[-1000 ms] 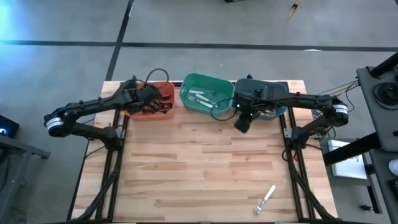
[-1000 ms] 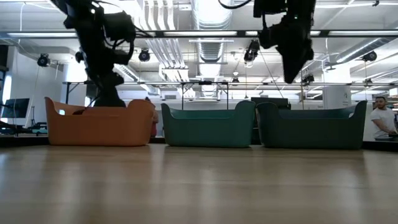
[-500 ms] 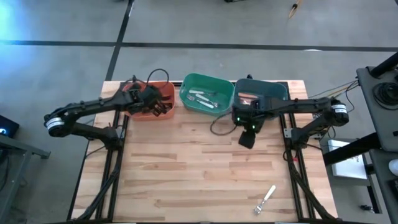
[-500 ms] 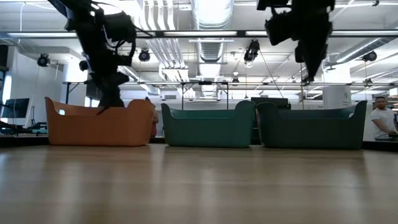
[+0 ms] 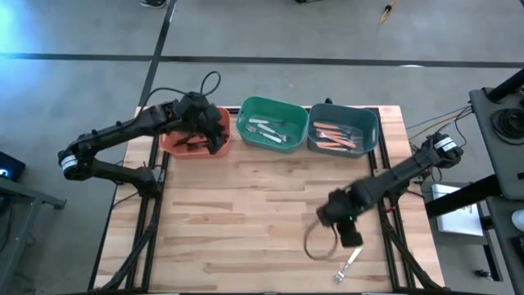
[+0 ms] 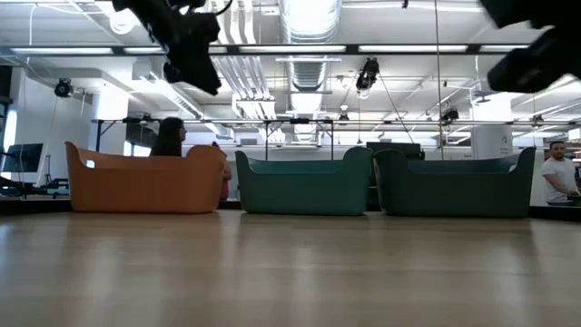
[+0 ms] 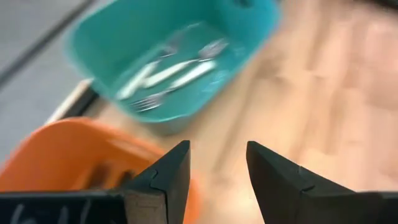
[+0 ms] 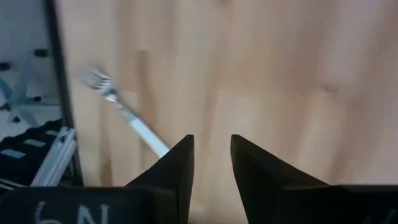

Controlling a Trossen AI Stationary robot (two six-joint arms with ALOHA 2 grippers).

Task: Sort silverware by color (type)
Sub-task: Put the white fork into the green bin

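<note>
Wood-plank surface [image 5: 246,213] on a black frame, grey workshop floor around it; in the low view a person [image 6: 556,173] stands far back in the room. Three bins sit in a row along the far edge: red-orange bin [image 5: 176,144], green bin [image 5: 273,106], teal bin [image 5: 344,114]. Sort looks nearly done, judging by contents: dark-handled forks [image 5: 196,143] in the red-orange bin, white-handled forks [image 5: 264,129] in the green one, orange-handled forks [image 5: 332,131] in the teal one. So each colour has its own bin, w/ one stray left: a white-handled fork [image 5: 350,260] lying flat near the front right corner, well apart from the bins.

Right arm reaches from its base diagonally toward that corner, elbow low, w/ the right tool [image 5: 352,240] hovering just beside the stray fork, angled down at it. Right wrist view shows its fingers parted w/ a narrow gap, nothing between them, fork [image 8: 124,112] lying ahead on the boards. Likely lining up for the pick; fork then belongs w/ the other white ones in the green bin.

Left arm is stretched across to the red-orange bin, left tool [image 5: 214,135] above the bin's inner edge, raised clear of the rim per the low view. Fingers stand apart and empty in the left wrist view, w/ the green bin ahead of them.
</note>
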